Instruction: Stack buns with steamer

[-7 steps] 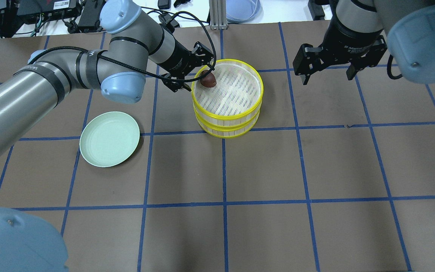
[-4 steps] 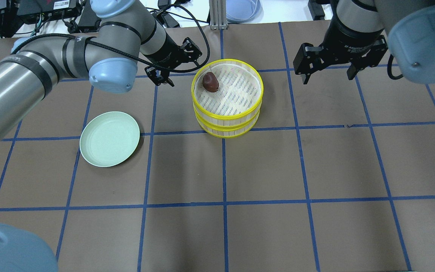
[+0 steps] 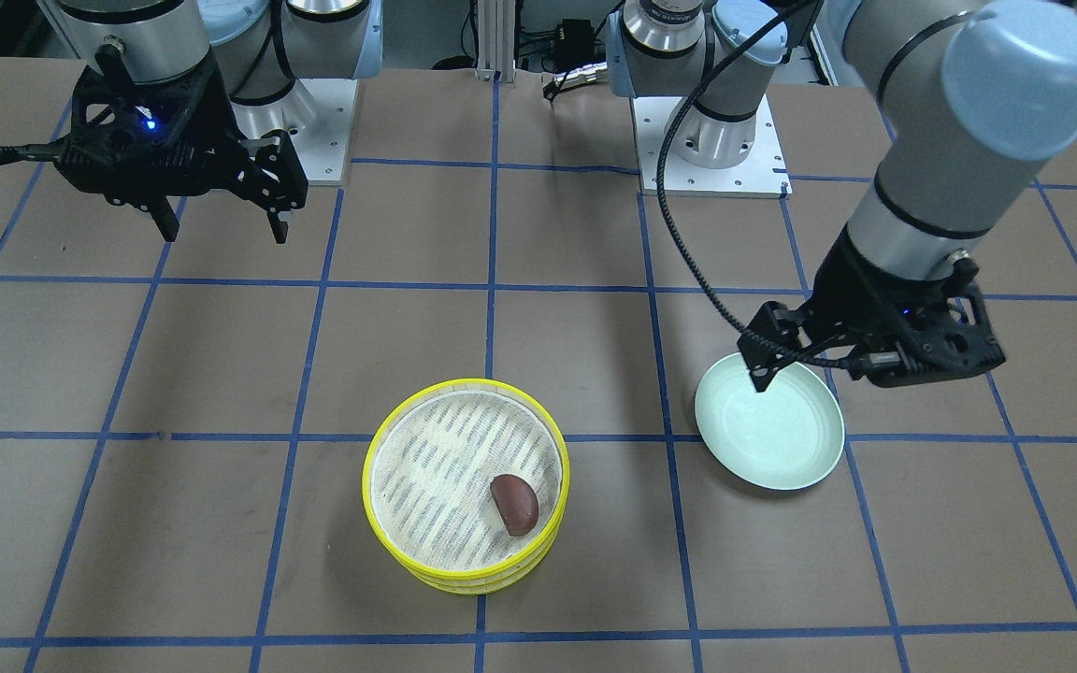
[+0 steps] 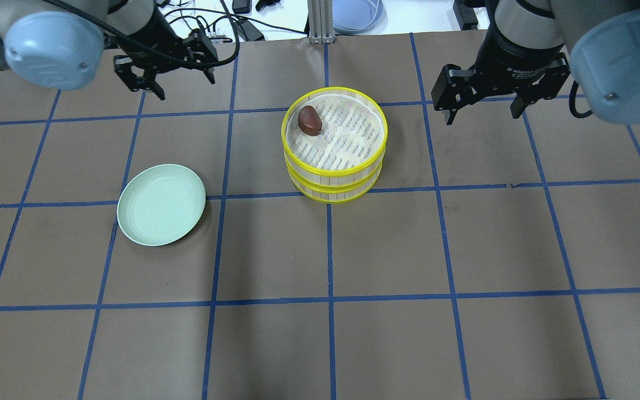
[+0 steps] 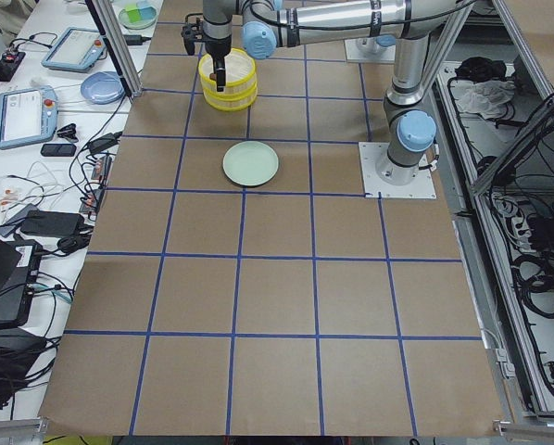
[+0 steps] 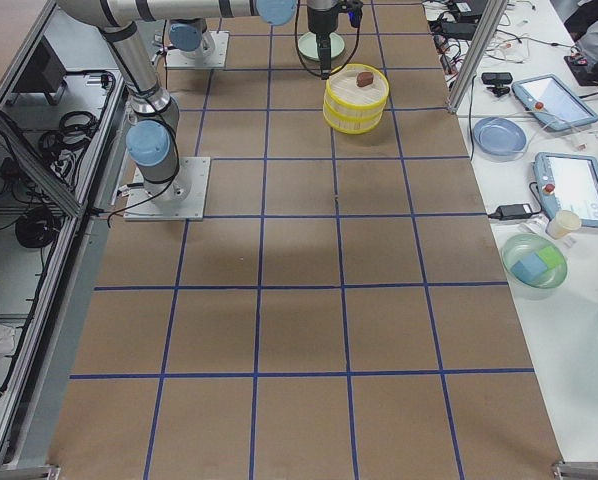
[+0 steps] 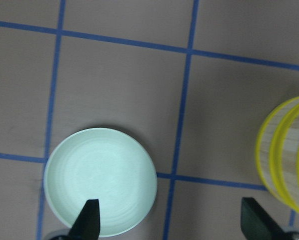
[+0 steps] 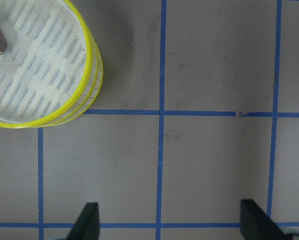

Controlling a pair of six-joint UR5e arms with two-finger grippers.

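Over the table [image 4: 386,250], left gripper [image 4: 184,87] has withdrawn from the steamer [image 4: 334,166], jaws wide; right gripper [image 4: 482,115] likewise wide.

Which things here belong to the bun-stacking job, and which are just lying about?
Job:
- yellow two-tier steamer
- dark brown bun, lying on the steamer's top tray
- no second bun is visible

Lying about:
- pale green plate, empty
- blue dish, teach pendant and green bowl holding blocks, all on the side bench
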